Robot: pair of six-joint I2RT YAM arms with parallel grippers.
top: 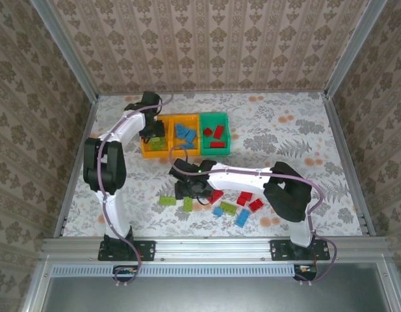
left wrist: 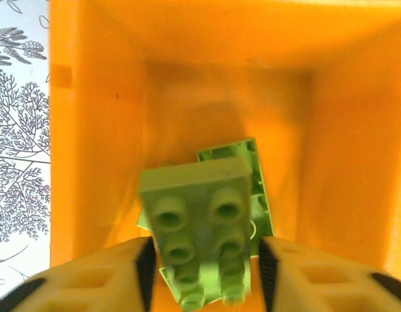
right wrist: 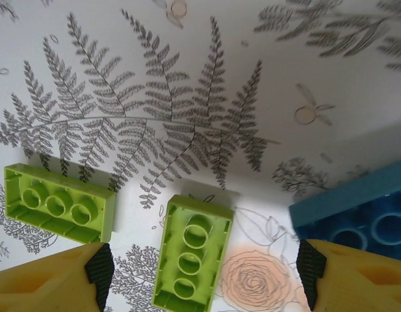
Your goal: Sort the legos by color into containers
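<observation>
Lego (left wrist: pixel 197 227) between released left jaws, over bin (left wrist: pixel 90 130) | right jaws spread astride second lego (right wrist: pixel 190 260)

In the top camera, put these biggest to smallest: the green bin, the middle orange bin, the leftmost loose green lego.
1. Green rectangular plastic bin and middle orange-yellow plastic bin: they look alike, a tie.
2. Leftmost loose lime green plastic brick: far smaller.

Orange-yellow left bin (top: pixel 155 156) and middle bin (top: pixel 185 154); green right bin (top: pixel 215 153). A lime lego (right wrist: pixel 192 260), blue lego (right wrist: pixel 356 214), red lego (top: pixel 244 198). White table (top: pixel 284 130), grey ferns, orange flowers. Beige damask walls (top: pixel 206 39).
</observation>
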